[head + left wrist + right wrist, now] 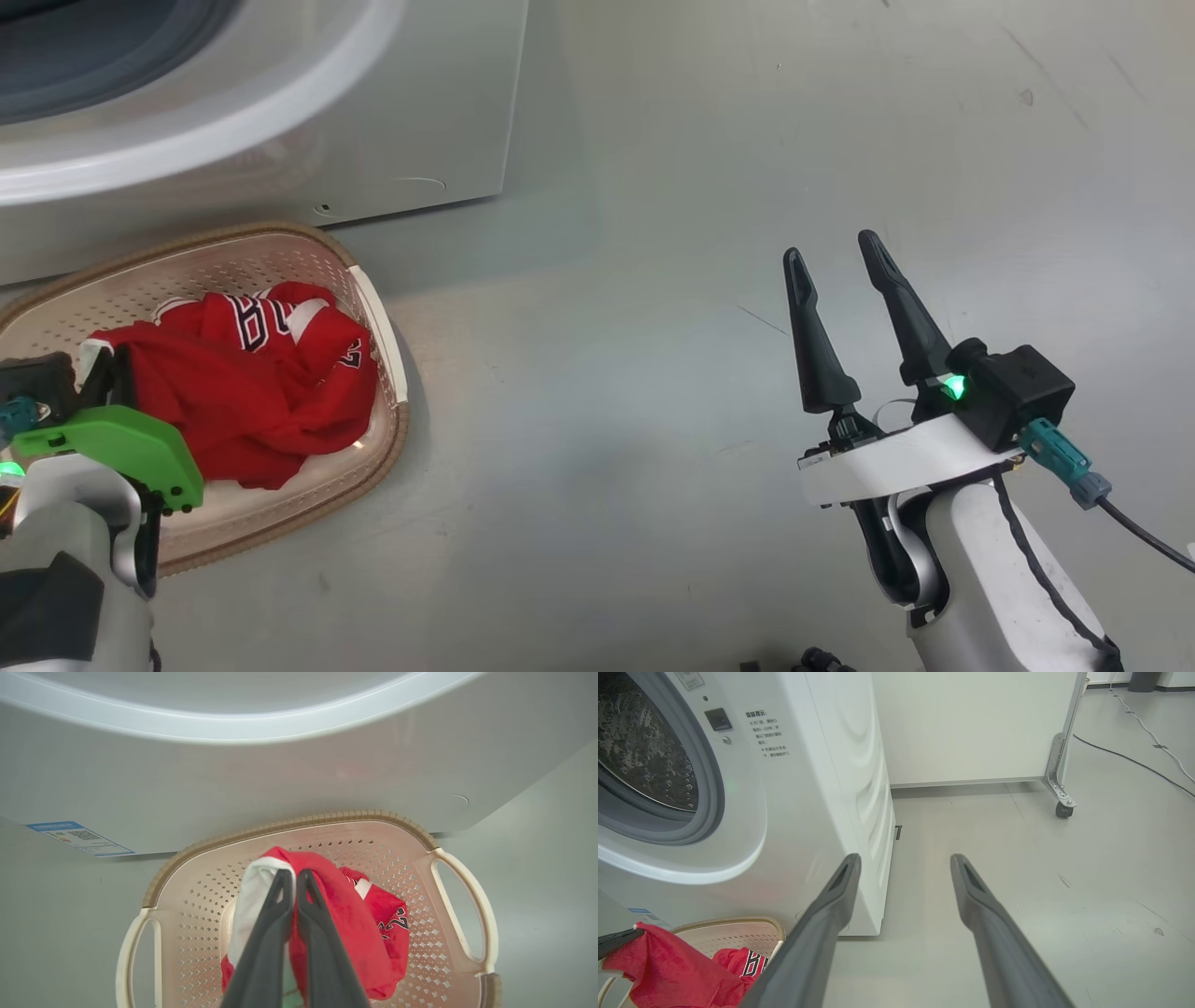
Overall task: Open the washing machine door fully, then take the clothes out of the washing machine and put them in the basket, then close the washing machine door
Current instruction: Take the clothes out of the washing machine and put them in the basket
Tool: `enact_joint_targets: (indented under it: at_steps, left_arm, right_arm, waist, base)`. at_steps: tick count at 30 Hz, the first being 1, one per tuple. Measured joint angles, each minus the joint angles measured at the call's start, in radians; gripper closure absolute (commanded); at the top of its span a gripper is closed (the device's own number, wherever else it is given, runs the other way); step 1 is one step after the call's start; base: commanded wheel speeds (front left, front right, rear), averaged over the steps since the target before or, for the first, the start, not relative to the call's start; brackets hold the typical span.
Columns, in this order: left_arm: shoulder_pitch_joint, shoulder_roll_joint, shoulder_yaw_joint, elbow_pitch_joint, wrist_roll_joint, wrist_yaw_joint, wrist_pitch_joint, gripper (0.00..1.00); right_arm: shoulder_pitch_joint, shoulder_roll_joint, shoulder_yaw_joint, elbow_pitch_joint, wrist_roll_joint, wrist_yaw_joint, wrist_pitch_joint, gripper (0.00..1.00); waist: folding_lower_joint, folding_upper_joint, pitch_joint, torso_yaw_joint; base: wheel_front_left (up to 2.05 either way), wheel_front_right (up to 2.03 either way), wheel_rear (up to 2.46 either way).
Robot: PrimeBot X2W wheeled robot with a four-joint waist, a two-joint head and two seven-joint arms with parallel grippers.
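- The washing machine (822,788) looms ahead of both pairs of jaws. What shows of its drum (640,751), up and left of the right jaws, is bare steel.
- Bare floor (747,187) stretches out beyond the right jaws.
- The basket (289,823) sits directly beneath the left jaws, its far rim just beside the machine's front panel.
- The clothes (355,924), that red jersey, are in the basket. Most of the heap lies below and right of the left jaws, with one fold pulled up.
- Left jaws: together, clamped on that raised fold, white trim draped over their tips.
- Right jaws: wide apart, nothing between them, well apart from the basket.
- The danger from here, I'd say: if the left jaws pull away without a clean release, the fabric could cling. That would drag the jersey over the rim or tip the light basket.
- A sleeve trailing over the rim could also foul the washing machine door when it swings shut.
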Motion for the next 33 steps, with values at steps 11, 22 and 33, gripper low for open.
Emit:
enact_joint_targets:
  at_steps: [11,22,33]
  left_arm:
    - [-0.046,0.021,0.006,0.081,0.000,0.010,-0.005,1.00]
    - [-0.070,0.029,0.007,0.162,0.000,0.022,-0.013,1.00]
    - [-0.102,0.029,0.006,0.218,0.001,0.027,-0.053,0.00]
  right_arm:
    - [-0.017,0.000,0.010,-0.012,0.002,-0.016,0.000,0.00]
    - [-0.020,0.001,0.025,-0.014,0.011,-0.024,0.000,0.00]
    - [-0.021,0.001,0.031,-0.013,0.011,-0.026,0.000,0.00]
  waist:
    - [0.0000,0.0000,0.052,-0.031]
    - [0.0000,0.0000,0.069,-0.048]
    - [0.0000,0.0000,0.065,-0.054]
  base:
    - [0.00,0.00,0.00]
    - [0.00,0.00,0.00]
    - [0.00,0.00,0.00]
